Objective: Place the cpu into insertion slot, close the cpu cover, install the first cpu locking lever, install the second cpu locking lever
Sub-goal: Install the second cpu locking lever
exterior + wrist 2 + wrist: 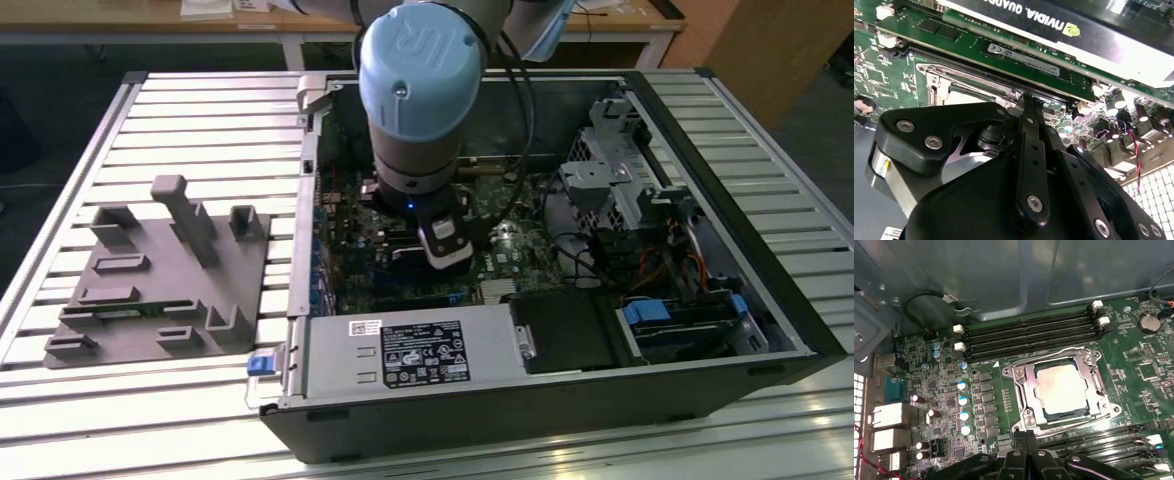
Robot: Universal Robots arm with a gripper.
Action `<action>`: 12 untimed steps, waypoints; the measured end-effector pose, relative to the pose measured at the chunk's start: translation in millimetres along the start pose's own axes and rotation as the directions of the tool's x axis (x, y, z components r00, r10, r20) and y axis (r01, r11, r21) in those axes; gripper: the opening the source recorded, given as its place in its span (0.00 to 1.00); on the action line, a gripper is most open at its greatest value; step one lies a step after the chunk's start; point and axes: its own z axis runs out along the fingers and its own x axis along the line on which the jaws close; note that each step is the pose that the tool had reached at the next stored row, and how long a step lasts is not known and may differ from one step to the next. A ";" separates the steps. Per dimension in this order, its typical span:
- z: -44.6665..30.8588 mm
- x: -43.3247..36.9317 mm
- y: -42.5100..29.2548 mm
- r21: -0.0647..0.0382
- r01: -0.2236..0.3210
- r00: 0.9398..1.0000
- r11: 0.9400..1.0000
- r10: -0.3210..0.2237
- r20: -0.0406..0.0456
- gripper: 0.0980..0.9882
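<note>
The cpu (pixel 1061 388), a silvery square chip, sits in the insertion slot (pixel 1093 412) on the green board. The cpu cover (pixel 1023 390), a silvery frame, lies flat around it, and the chip shows through its window. Thin wire levers run low along two opposite sides of the frame, one (pixel 1066 350) by the memory slots, the other (pixel 1079 423) on the side nearer my gripper. My gripper (pixel 1027 436) hovers just off that nearer side with its black fingers pressed together and nothing between them. In the second wrist view the gripper (pixel 1028 100) points at the socket's metal edge (pixel 949 82).
In the exterior view the arm (pixel 420 100) reaches down into the open computer case (pixel 561 400). Long black memory slots (pixel 1029 337) flank the socket, and a graphics card (pixel 1064 30) stands close by. A grey fixture block (pixel 154 280) lies on the slatted table at the exterior view's left.
</note>
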 end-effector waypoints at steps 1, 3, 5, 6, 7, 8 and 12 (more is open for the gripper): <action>0.9 0.1 -0.3 -0.004 0.000 1.000 1.000 0.000 -0.001 0.01; 2.6 0.4 -1.1 -0.012 0.000 1.000 1.000 0.000 -0.002 0.01; 4.4 1.0 -2.0 -0.019 -0.001 1.000 1.000 0.001 -0.004 0.01; 5.4 1.5 -2.4 -0.022 -0.001 1.000 1.000 0.001 -0.004 0.01; 6.4 1.9 -3.0 -0.024 -0.001 1.000 1.000 0.001 -0.005 0.01; 7.5 2.5 -3.5 -0.025 -0.001 1.000 1.000 0.001 -0.005 0.01; 10.5 6.4 -4.1 -0.025 -0.001 1.000 1.000 0.001 -0.005 0.01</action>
